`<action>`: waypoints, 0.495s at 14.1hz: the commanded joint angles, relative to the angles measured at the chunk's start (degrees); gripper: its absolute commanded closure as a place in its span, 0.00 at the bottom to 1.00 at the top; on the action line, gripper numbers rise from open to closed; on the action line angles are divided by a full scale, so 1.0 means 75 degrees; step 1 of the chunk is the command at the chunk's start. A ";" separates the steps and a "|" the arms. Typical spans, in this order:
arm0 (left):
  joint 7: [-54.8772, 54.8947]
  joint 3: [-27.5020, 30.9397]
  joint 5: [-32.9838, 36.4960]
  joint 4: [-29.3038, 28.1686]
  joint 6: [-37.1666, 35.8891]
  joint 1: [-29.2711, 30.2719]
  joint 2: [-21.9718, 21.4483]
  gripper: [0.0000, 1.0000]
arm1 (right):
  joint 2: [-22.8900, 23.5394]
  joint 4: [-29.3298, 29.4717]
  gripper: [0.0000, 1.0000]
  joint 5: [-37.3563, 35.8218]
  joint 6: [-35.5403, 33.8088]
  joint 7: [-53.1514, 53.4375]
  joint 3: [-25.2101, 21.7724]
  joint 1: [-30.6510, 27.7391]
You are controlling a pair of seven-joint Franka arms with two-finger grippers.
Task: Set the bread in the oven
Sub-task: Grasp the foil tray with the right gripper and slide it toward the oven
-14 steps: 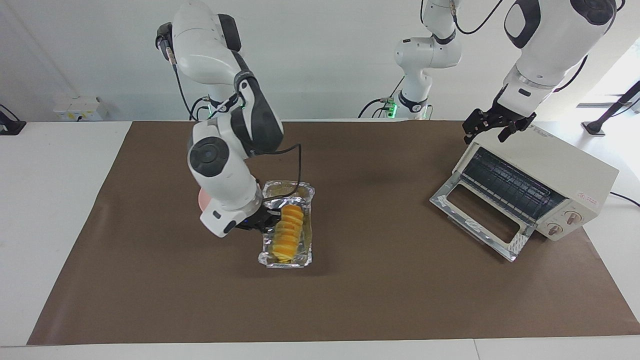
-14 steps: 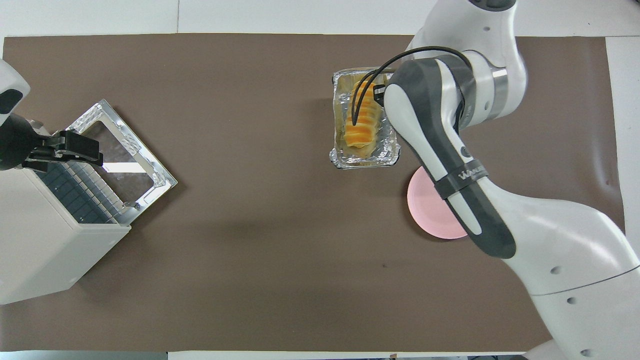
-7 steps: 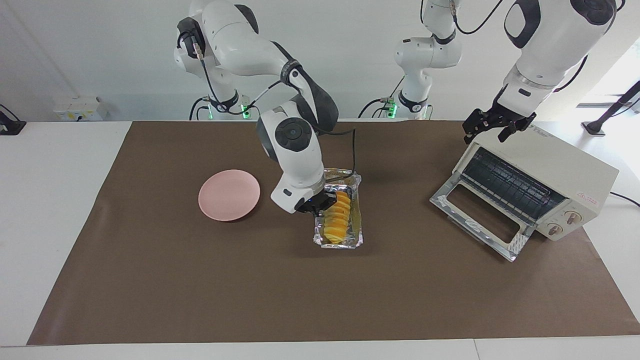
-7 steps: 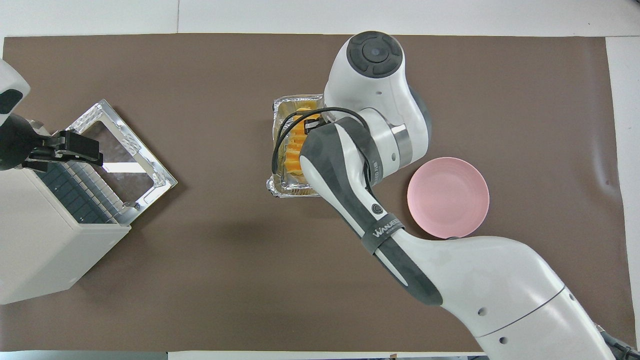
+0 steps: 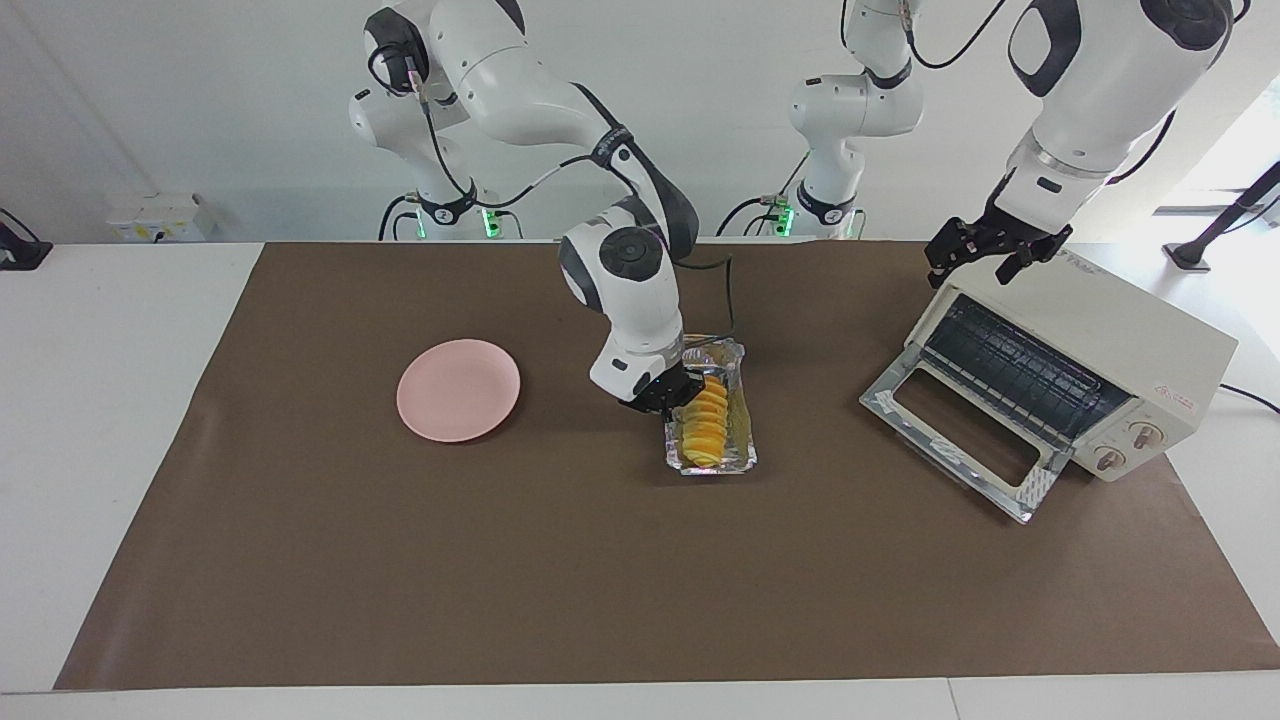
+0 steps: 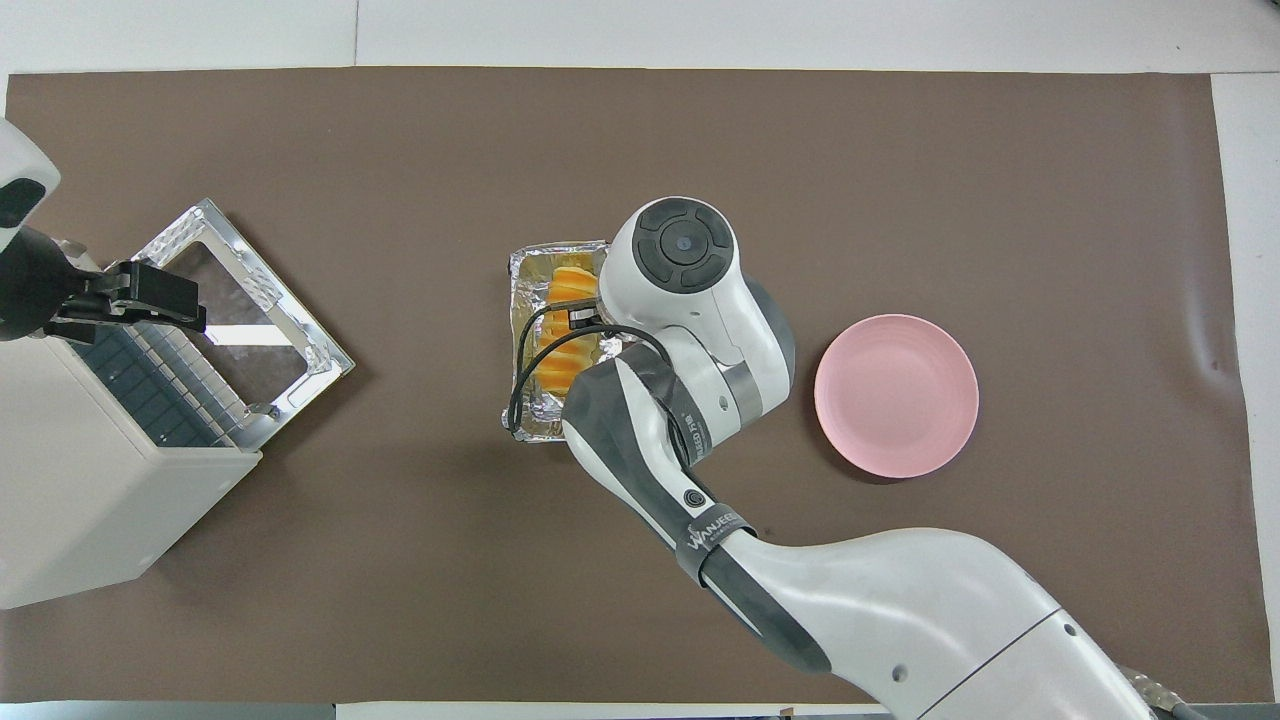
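The bread, a ridged yellow-orange loaf, lies in a crinkled silver foil tray near the middle of the brown mat. My right gripper is shut on the tray's rim, on the side toward the pink plate; in the overhead view its wrist hides it. I cannot tell whether the tray is clear of the mat. The cream-white oven stands at the left arm's end with its glass door dropped open and the dark rack showing. My left gripper hangs open over the oven's top front edge.
A round pink plate sits on the mat toward the right arm's end, beside the tray. The brown mat covers most of the white table. The left arm's base stands at the robots' edge.
My right gripper has carried the foil tray with the bread away from the pink plate toward the oven, uncovering the plate. The left arm has not moved.
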 commanded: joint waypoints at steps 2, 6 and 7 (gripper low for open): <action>-0.0045 0.0030 0.0099 0.0017 -0.0091 -0.0035 -0.0073 0.00 | -0.0403 -0.0892 0.01 -0.0131 0.0778 0.0213 0.0012 0.0111; -0.0057 0.0030 0.0099 0.0017 -0.0079 -0.0035 -0.0073 0.00 | -0.0391 -0.0729 0.00 -0.0119 0.0499 0.0424 0.0012 0.0088; -0.0057 0.0030 0.0100 0.0017 -0.0079 -0.0035 -0.0073 0.00 | -0.0380 -0.0543 0.00 -0.0107 0.0242 0.0424 0.0012 0.0018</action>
